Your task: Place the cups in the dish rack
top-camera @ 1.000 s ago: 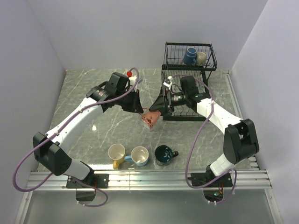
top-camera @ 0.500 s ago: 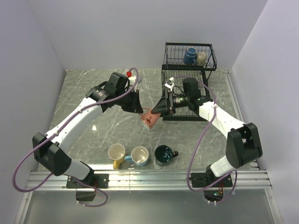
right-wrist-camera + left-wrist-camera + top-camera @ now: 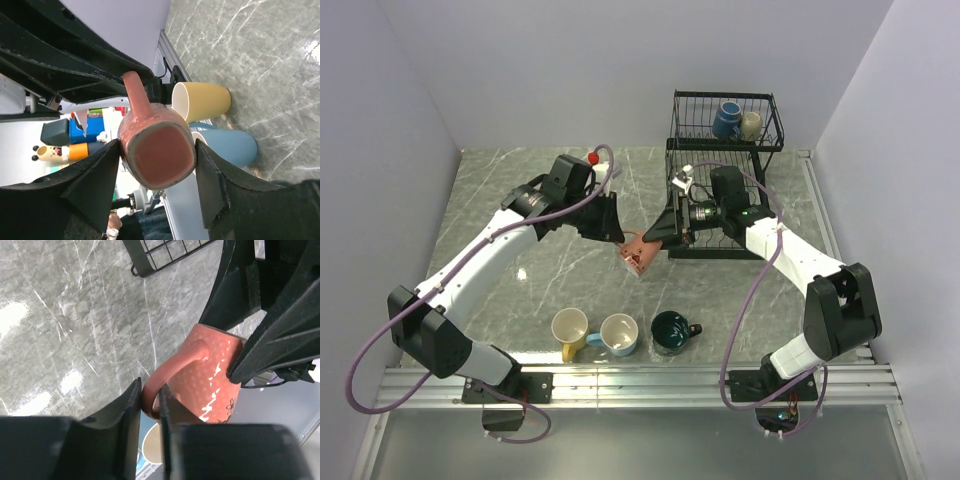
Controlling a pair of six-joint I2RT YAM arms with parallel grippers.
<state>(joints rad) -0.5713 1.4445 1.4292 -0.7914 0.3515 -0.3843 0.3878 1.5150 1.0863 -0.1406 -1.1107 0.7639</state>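
The orange-pink mug (image 3: pixel 638 254) hangs in mid-air over the table's middle, held between both grippers. My left gripper (image 3: pixel 620 238) is shut on its handle (image 3: pixel 165 382). My right gripper (image 3: pixel 657 240) has a finger on each side of the mug body (image 3: pixel 157 145) and is shut on it. The black wire dish rack (image 3: pixel 672 150) stands at the back right, with the navy mug (image 3: pixel 727 118) and the olive-grey mug (image 3: pixel 751 124) in its upper basket. The yellow (image 3: pixel 569 328), light blue (image 3: pixel 619 334) and dark teal (image 3: pixel 672 331) mugs sit in a row near the front edge.
The rack's lower tray (image 3: pixel 720 250) lies just behind my right wrist, and its corner shows in the left wrist view (image 3: pixel 150 260). The yellow mug (image 3: pixel 202 102) and the light blue mug (image 3: pixel 227 145) lie below the held mug. Walls enclose the table on three sides.
My right wrist has barely moved, and the mug has stayed in about the same place. Both grippers stay at the mug.
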